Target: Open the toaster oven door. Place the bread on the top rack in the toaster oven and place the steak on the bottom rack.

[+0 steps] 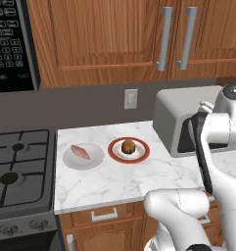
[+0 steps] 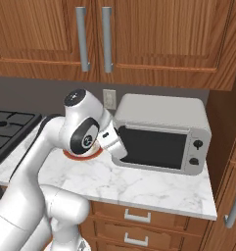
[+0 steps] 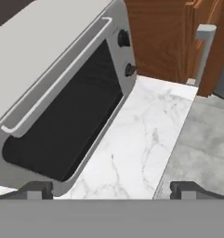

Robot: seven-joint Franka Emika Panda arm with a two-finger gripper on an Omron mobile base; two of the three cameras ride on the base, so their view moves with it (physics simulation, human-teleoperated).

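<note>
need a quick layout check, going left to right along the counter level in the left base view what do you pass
stove -> white plate with the steak -> red-rimmed plate with the bread -> toaster oven, partly behind the arm

Even, soft rendered light with no glare — faint shadows under the toaster oven [image 2: 161,132] and plates on the marble counter [image 1: 119,179] — edges slightly pixelated, nothing blurred.
</note>
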